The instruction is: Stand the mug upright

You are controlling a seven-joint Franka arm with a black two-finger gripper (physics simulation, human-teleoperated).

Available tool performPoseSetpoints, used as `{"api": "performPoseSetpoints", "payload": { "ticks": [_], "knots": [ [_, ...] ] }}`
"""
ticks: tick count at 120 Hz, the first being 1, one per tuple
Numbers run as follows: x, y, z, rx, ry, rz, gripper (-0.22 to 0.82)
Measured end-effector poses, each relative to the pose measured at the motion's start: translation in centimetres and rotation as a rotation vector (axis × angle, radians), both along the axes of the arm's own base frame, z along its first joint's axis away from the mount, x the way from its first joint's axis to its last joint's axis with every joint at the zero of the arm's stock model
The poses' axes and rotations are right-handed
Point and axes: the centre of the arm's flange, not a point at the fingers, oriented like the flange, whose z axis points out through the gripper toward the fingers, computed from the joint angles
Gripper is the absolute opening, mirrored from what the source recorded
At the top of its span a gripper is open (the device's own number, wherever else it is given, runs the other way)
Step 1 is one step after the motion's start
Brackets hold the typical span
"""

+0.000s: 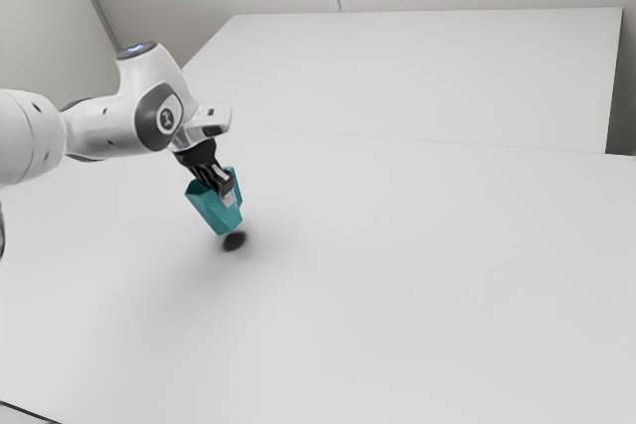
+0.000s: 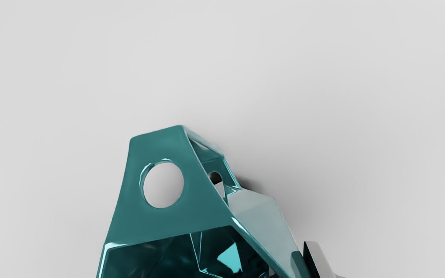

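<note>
My end effector (image 1: 227, 192) pinches the teal, faceted, glossy mug (image 1: 211, 211), tilted over the pale, smooth bench (image 1: 417, 275).

I've got the mug by one wall, a finger (image 2: 318, 256) against its outside; its open mouth and round-holed handle (image 2: 164, 147) face my wrist camera. Its base leans low over a small dark shadow (image 1: 234, 241); I can't tell whether it touches down. Around it I have wide bench to work in, running well out toward the exterior view's right, where the nearest edge lies well apart from the mug. The white arm (image 1: 109, 126) reaches in from the exterior view's left.
</note>
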Motion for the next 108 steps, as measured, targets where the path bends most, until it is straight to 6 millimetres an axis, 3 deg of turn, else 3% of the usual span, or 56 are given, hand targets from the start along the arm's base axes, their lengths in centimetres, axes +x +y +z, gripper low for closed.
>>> {"api": "performPoseSetpoints", "payload": {
  "ticks": [79,108],
  "knots": [
    [1.0,-0.2,-3.2,0.019,0.017,0.087,-0.17],
    [1.1,-0.1,-3.9,0.006,0.027,0.107,-0.09]
  ]
}}
